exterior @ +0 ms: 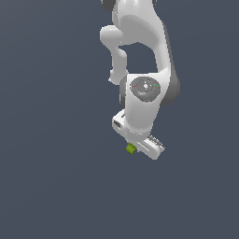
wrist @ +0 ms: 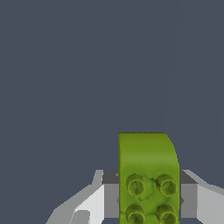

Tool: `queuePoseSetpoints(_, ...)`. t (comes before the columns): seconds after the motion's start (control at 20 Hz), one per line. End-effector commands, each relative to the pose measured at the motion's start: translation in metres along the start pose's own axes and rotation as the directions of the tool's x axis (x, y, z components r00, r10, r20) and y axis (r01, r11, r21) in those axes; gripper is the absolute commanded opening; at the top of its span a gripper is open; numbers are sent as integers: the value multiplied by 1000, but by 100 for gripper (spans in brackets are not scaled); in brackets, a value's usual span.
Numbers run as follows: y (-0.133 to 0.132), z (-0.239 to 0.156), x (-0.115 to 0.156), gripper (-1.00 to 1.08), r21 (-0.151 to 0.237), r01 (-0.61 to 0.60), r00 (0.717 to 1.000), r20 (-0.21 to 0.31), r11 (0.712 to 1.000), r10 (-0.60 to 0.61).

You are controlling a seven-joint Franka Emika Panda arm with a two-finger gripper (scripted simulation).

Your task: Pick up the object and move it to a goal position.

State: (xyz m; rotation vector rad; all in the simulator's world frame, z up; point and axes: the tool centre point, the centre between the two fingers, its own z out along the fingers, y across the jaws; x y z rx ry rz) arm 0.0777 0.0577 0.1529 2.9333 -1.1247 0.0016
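The object is a small lime-green block [exterior: 131, 149] with round studs on one face; it fills the space between my fingers in the wrist view [wrist: 148, 175]. My gripper [exterior: 134, 148] is shut on the block, one finger [wrist: 94, 201] on each side of it. In the exterior view only a corner of the block shows beside the white hand; the rest is hidden by the hand. Whether the block touches the dark surface beneath cannot be told.
The white arm [exterior: 140, 56] reaches down from the top of the exterior view. A plain dark grey-blue surface [exterior: 51, 177] lies all around the gripper. No other object shows.
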Motion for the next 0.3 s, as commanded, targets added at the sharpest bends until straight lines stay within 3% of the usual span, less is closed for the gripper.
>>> queuePoseSetpoints(0.0,-7,-7,-1,-100,-1,-1,1000,0,1000,1)
queuePoseSetpoints(0.25,-11,-11,-3,-100,-1,-1,1000,1,1000,1)
